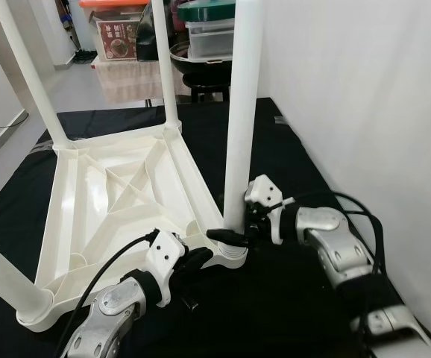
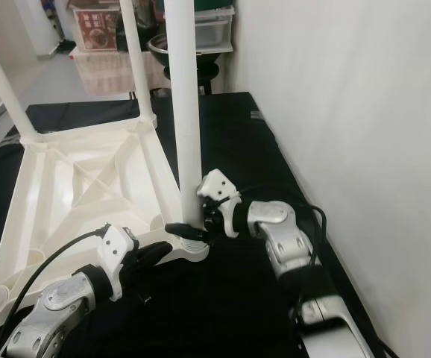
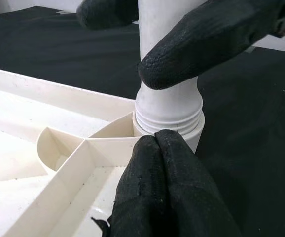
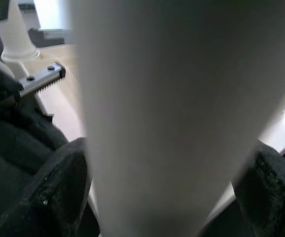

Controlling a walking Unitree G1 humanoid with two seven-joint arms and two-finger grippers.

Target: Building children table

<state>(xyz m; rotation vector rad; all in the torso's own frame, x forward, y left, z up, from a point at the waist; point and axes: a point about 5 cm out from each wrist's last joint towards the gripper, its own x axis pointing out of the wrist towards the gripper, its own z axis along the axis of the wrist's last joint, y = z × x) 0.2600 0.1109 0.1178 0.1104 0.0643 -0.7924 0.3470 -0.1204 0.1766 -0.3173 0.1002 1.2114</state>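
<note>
Black mat (image 1: pixel 290 298): right end effector (image 1: pixel 234 237) clamps table leg (image 1: pixel 241 112); left end effector (image 3: pixel 167 197) closed, empty.

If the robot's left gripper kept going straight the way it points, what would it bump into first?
Most likely the base of the white table leg straight ahead; the left gripper rests shut on the tabletop's corner rim.

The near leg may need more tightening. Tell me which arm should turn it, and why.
Right, probably. The right gripper already straddles the near leg just above its threaded socket. The left gripper is shut and rests on the tabletop frame beside that corner, better suited to bracing.
</note>
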